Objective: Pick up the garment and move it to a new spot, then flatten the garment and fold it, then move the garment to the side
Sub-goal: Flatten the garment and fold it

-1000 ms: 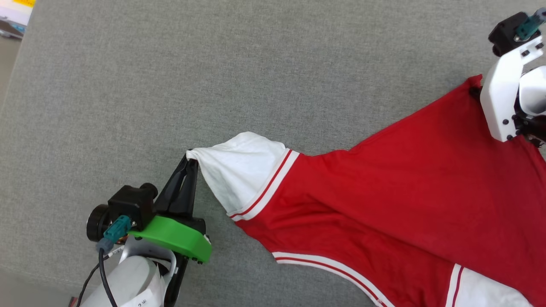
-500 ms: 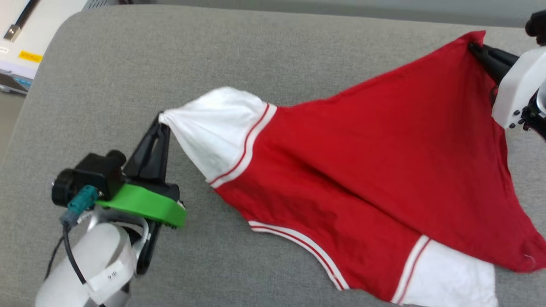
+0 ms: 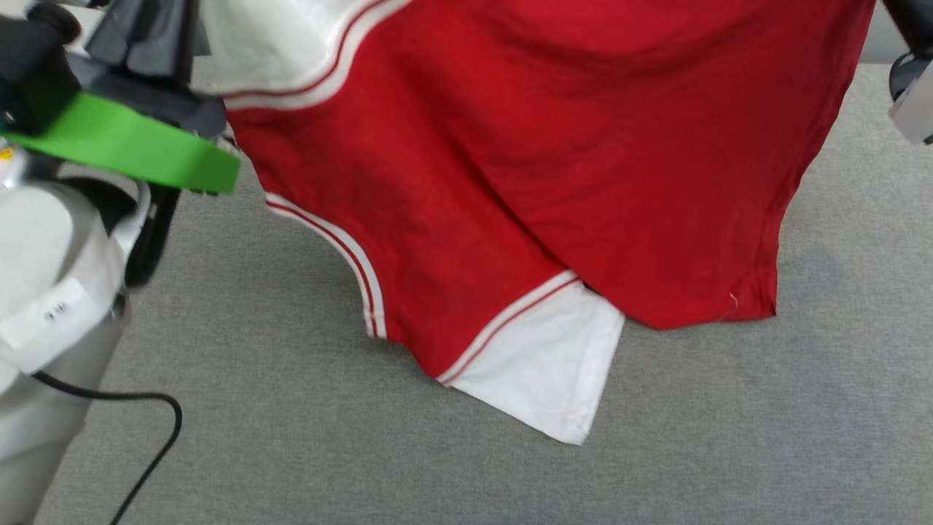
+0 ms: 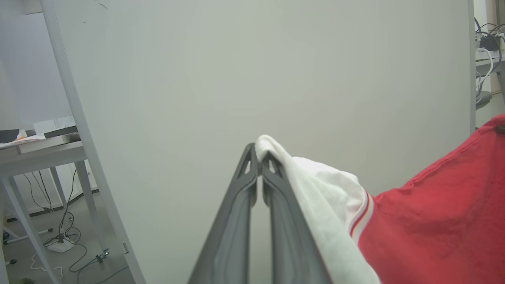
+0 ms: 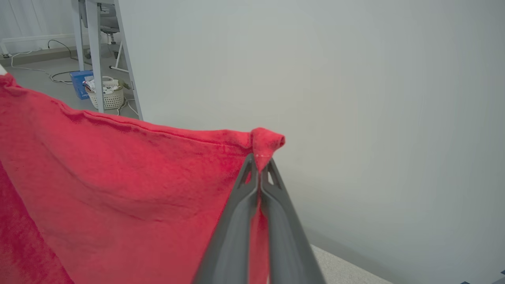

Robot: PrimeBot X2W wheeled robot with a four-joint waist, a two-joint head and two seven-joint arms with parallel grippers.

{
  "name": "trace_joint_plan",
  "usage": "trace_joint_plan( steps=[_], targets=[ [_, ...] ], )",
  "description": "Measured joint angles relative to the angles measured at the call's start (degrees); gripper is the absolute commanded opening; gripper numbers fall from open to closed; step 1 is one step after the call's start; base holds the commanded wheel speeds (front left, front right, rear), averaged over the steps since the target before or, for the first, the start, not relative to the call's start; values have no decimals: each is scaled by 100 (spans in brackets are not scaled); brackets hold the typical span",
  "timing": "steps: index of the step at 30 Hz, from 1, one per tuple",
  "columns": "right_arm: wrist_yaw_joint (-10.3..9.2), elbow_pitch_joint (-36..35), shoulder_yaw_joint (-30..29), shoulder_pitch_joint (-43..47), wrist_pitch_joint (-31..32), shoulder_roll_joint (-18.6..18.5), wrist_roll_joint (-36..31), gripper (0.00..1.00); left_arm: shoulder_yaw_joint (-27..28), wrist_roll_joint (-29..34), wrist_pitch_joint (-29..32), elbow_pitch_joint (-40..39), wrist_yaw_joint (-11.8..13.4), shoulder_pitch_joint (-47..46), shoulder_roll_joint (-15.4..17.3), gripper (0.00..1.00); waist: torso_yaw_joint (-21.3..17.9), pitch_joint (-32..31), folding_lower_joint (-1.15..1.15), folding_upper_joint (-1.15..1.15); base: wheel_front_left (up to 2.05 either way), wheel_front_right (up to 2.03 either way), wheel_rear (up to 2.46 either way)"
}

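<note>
Both pinched shut on garment (image 3: 554, 146): left gripper (image 4: 258, 157), right gripper (image 5: 259, 165); pale panel (image 4: 276, 59) ahead.

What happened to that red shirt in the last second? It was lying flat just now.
Both arms raised the garment from the grey surface: it lay spread out, now it hangs between them like a curtain, its free white sleeve dangling lowest. The head view shifted too. Unchanged: the left gripper pinches the other sleeve's tip, the right gripper a red hem corner.

Right end effector (image 5: 259, 161) pinching garment (image 5: 118, 173) corner
</note>
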Motion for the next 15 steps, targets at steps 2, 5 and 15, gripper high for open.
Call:
trace_joint_plan(
  steps=[2,5,15],
  targets=[
    [0,-91,-210,-167,104,52,-120,0,18,10,99,96,-120,-458,0,0,-34,103,0,0,0,0,0],
    [0,-169,-516,-548,280,186,-300,0,76,45,230,283,-287,-1239,-16,0,-70,318,0,0,0,0,0],
    [0,205,-1152,-2633,633,732,-1144,0,31,296,679,1285,-875,-4151,-146,0,-182,1297,0,0,0,0,0]
  ],
)
